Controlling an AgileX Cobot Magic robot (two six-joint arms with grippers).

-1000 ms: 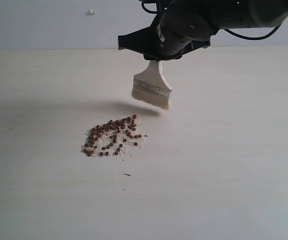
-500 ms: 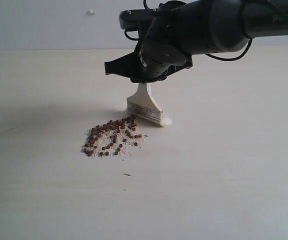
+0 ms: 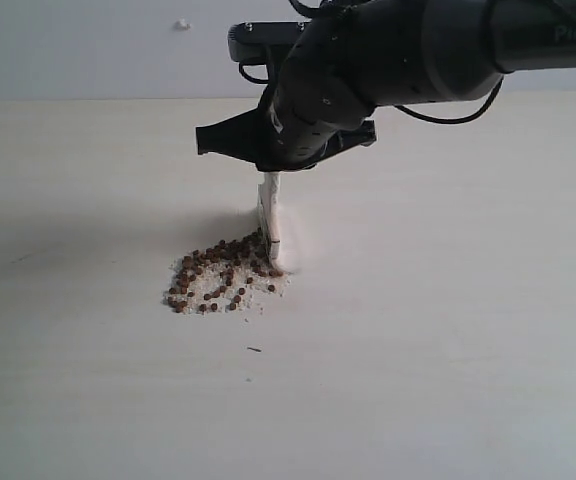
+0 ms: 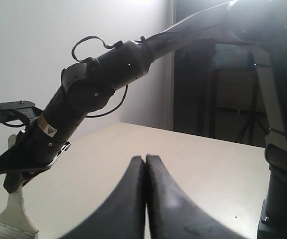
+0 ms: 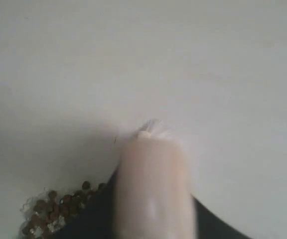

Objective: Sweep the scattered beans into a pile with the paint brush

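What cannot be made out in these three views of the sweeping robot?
Exterior view: right gripper fingertips, hidden by its black body above the wide flat wooden-handled paint brush.
Right wrist view: brush handle blurred, covering part of the tiny reddish-brown round beans.
Left wrist view: shut black left gripper blurred; brush bristles cut off by the edge.

The exterior camera faces 12 o'clock from the table's [image 3: 448, 380] 6 o'clock side, tilted slightly down, at middle range. The left wrist camera looks level across the table from afar; the right wrist camera looks steeply down, very close. All share the paint brush [image 3: 270, 225].
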